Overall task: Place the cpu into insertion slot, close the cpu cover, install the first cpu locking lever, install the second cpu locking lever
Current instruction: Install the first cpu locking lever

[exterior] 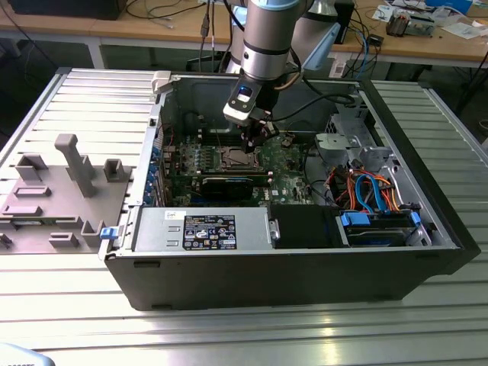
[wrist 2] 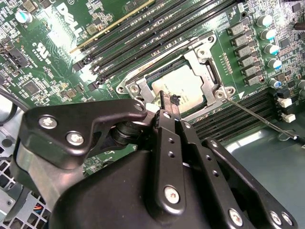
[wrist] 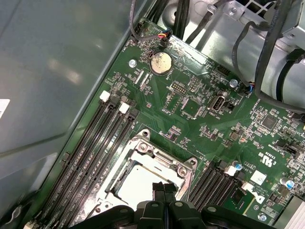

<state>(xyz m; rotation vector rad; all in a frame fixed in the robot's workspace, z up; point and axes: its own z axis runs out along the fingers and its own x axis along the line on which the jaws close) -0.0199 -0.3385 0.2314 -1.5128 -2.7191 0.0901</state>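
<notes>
**CPU seated in socket; lever not latched**

Exterior view: an open computer case lies on the slatted metal tabletop and takes up the middle of the frame. The arm comes down from the top centre, and the tool hangs inside the case over the green motherboard.

Tool state: in both wrist views the fingertips are pressed together, with nothing visible between them. The tool is closed and empty, poised just above the socket's edge. I cannot tell whether it touches.

Task item: the cpu lies flat inside the insertion slot, pale top up, and looks square to the rim. I judge the placement done.

Cover: a silvery frame, taken to be the cpu cover, lies around the chip and appears to be down. I cannot confirm that it is fully closed.

Levers: in the second wrist view a thin wire lever runs out from one socket corner, away from the frame. It reads as unlatched. I cannot make out the other lever.

Progress, as a judgement: placement is complete, the cover is probably down, and the locking of the levers remains.
</notes>
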